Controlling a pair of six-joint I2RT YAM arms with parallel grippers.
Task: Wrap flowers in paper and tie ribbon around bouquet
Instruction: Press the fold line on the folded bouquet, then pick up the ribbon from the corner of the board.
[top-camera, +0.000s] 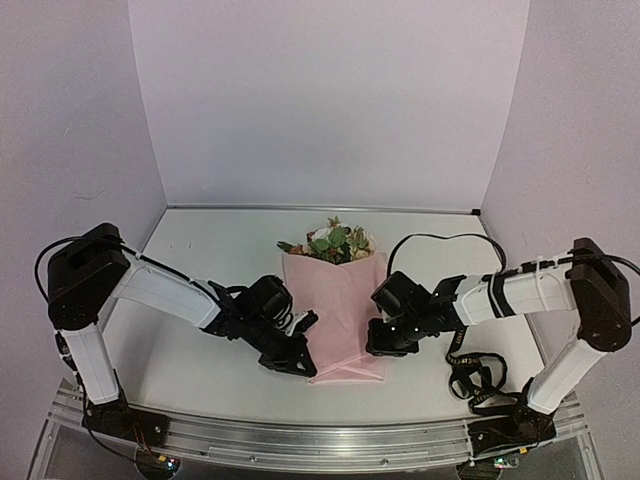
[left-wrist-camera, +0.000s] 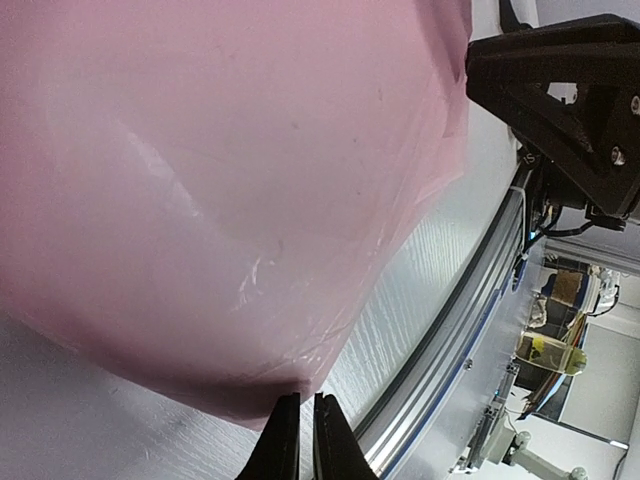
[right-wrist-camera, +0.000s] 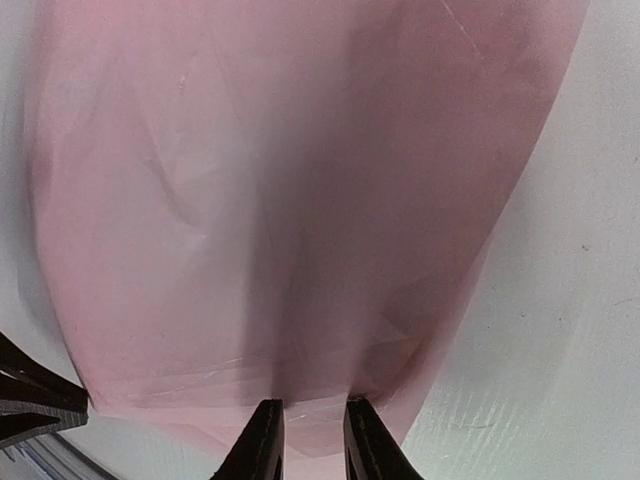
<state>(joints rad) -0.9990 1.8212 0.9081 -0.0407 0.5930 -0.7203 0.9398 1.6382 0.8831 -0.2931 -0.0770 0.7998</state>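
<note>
The bouquet lies flat mid-table. The flowers (top-camera: 334, 242) with green leaves stick out of the far end of the pink paper (top-camera: 338, 300). My left gripper (top-camera: 303, 362) is at the paper's near left corner. In the left wrist view its jaws (left-wrist-camera: 300, 398) are almost together and pinch the lifted corner of the paper (left-wrist-camera: 220, 200). My right gripper (top-camera: 378, 345) is at the paper's near right edge. Its jaws (right-wrist-camera: 308, 405) stand a finger-width apart, not gripping the paper (right-wrist-camera: 300, 200). The black ribbon (top-camera: 470, 378) lies in a loose heap by the right arm's base. The stems are hidden.
The aluminium rail (top-camera: 300, 440) runs along the table's near edge, on the near side of both grippers, and shows again as a rail (left-wrist-camera: 450, 340) in the left wrist view. White walls (top-camera: 330, 100) close off the back and sides. A black cable (top-camera: 440, 240) loops above the right forearm.
</note>
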